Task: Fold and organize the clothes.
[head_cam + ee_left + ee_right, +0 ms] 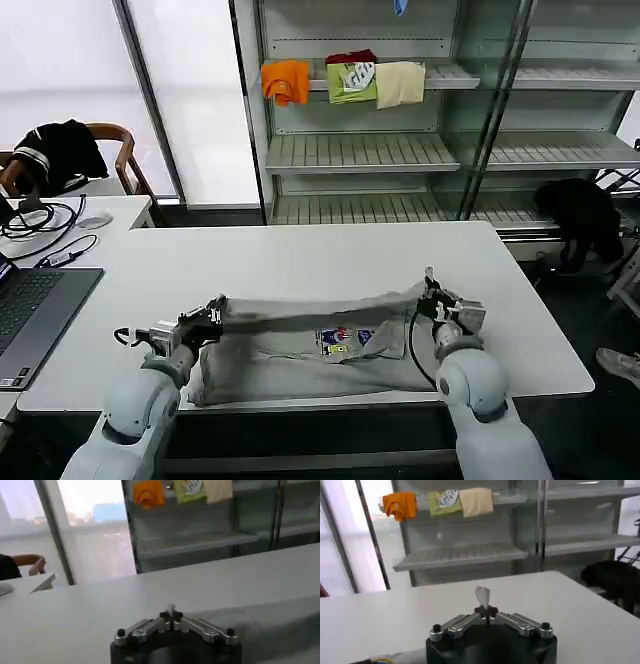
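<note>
Grey T-shirt [320,350] on white table [300,265]

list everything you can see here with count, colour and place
t-shirt: 1, light grey with small coloured print, front of table, top edge lifted between both hands
table: 1, white, centre
folded clothes: 4, orange, red, green, cream, upper shelf
shelves: 1 unit, pale metal, behind table
laptop: 1, dark, side desk on the left
chair: 1, wooden, black garment draped on it
left hand: 1, shut on shirt's left end
right hand: 1, shut on shirt's right end
</note>
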`<move>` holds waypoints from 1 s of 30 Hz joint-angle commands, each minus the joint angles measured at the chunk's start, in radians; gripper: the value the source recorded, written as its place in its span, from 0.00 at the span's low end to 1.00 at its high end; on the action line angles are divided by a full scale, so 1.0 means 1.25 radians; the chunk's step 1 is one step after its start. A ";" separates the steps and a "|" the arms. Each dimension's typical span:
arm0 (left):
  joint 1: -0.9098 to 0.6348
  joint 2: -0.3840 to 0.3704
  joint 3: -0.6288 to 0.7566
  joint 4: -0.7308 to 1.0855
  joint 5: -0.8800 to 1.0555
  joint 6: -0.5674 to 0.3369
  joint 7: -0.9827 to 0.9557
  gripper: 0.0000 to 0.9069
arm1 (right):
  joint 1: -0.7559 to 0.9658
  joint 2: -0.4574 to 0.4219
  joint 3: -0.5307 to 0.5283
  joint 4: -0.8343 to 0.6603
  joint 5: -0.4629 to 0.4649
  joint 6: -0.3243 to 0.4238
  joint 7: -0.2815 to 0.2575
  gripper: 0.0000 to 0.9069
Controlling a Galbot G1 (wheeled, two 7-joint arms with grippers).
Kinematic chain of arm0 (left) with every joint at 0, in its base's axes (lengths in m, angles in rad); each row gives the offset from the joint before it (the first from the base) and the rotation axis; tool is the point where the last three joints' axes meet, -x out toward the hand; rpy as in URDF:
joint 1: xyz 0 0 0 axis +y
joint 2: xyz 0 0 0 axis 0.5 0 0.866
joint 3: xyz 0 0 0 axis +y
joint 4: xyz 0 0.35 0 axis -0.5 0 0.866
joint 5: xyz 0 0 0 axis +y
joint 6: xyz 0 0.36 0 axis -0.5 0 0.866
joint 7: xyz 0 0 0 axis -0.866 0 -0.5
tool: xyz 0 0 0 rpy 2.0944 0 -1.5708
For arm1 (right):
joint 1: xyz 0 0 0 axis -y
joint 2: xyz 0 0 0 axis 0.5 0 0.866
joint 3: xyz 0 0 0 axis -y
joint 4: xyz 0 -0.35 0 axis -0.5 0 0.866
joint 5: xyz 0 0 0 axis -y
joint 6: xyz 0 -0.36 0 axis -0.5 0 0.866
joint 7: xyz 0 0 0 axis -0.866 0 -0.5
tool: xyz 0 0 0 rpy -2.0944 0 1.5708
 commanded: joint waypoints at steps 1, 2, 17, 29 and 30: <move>0.093 0.001 -0.013 -0.070 0.014 -0.003 0.002 0.01 | -0.116 -0.021 0.024 0.082 0.009 0.001 0.004 0.00; 0.103 -0.001 -0.015 -0.072 0.017 -0.004 0.002 0.01 | -0.119 -0.023 0.024 0.084 0.009 0.001 0.003 0.00; 0.152 -0.020 -0.020 -0.076 0.055 -0.018 0.018 0.01 | -0.159 -0.031 0.026 0.077 -0.006 0.017 0.011 0.00; 0.143 -0.025 -0.013 -0.065 0.077 -0.018 0.021 1.00 | -0.175 -0.013 0.006 0.048 -0.048 0.032 0.017 1.00; 0.140 -0.025 -0.011 -0.063 0.080 -0.018 0.020 1.00 | -0.180 -0.010 0.004 0.047 -0.055 0.034 0.017 1.00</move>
